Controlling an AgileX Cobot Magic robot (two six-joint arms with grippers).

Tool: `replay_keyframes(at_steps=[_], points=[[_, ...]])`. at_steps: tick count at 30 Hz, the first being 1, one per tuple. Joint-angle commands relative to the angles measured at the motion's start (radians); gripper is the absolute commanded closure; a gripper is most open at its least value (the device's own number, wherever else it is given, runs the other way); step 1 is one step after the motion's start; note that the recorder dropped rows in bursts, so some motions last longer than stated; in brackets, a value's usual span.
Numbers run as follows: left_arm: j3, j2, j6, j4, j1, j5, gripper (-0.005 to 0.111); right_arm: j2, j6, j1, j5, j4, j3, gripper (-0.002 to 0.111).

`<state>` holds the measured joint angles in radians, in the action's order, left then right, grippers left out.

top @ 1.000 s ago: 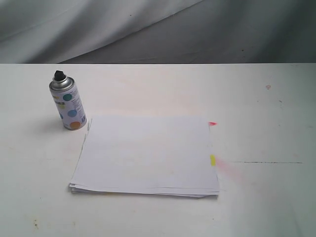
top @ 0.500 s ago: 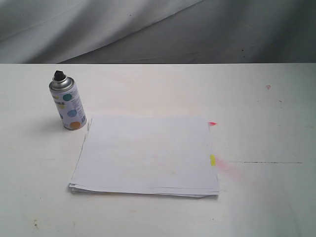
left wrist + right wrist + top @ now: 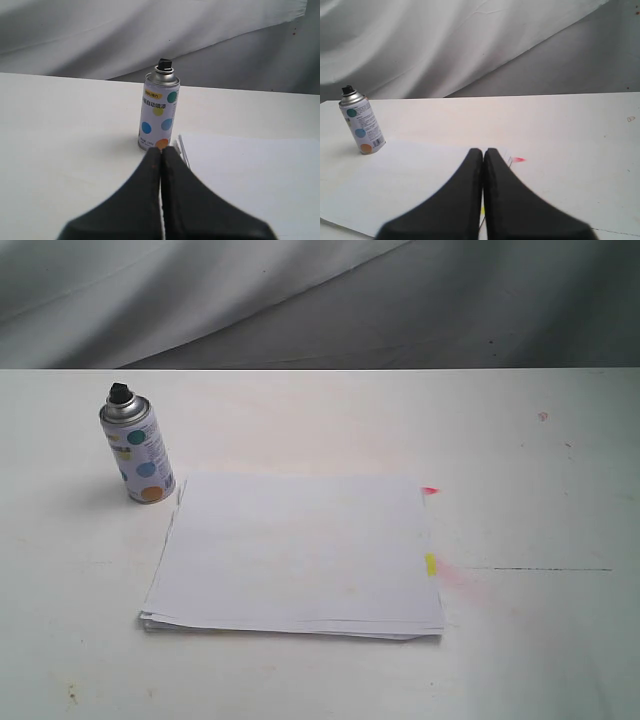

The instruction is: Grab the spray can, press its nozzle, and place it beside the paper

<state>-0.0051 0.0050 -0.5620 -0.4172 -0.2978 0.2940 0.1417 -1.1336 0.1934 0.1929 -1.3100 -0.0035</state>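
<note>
The spray can [image 3: 140, 452] stands upright on the white table, just off the far left corner of the paper [image 3: 300, 552]. Its black nozzle [image 3: 120, 392] tops a silver dome. Red [image 3: 430, 490] and yellow [image 3: 431, 564] tabs mark the paper's right edge. Neither gripper shows in the exterior view. In the left wrist view the left gripper [image 3: 161, 150] is shut and empty, short of the spray can [image 3: 159, 114], nozzle [image 3: 164, 64] visible. In the right wrist view the right gripper [image 3: 483, 151] is shut and empty above the paper [image 3: 410, 185], the spray can [image 3: 361, 124] far off to one side.
The white table [image 3: 540, 470] carries a thin dark line [image 3: 540, 569] and a faint pink stain [image 3: 465, 583] right of the paper. Grey cloth [image 3: 300, 300] hangs behind the table's far edge.
</note>
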Motion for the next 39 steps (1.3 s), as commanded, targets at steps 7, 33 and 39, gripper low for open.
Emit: replay_keyframes(at_steps=[7,33,39], points=[[0.005,-0.005,-0.005,-0.01,0.003,-0.001,0.107,-0.005,-0.003,-0.005,-0.006,-0.006,0.004,0.108],[0.005,-0.005,-0.005,-0.01,0.003,-0.001,0.107,-0.005,-0.014,-0.005,-0.224,0.084,0.004,0.108],[0.005,-0.005,-0.005,-0.01,0.003,-0.001,0.107,-0.005,-0.01,-0.005,-0.235,0.081,0.004,0.108]])
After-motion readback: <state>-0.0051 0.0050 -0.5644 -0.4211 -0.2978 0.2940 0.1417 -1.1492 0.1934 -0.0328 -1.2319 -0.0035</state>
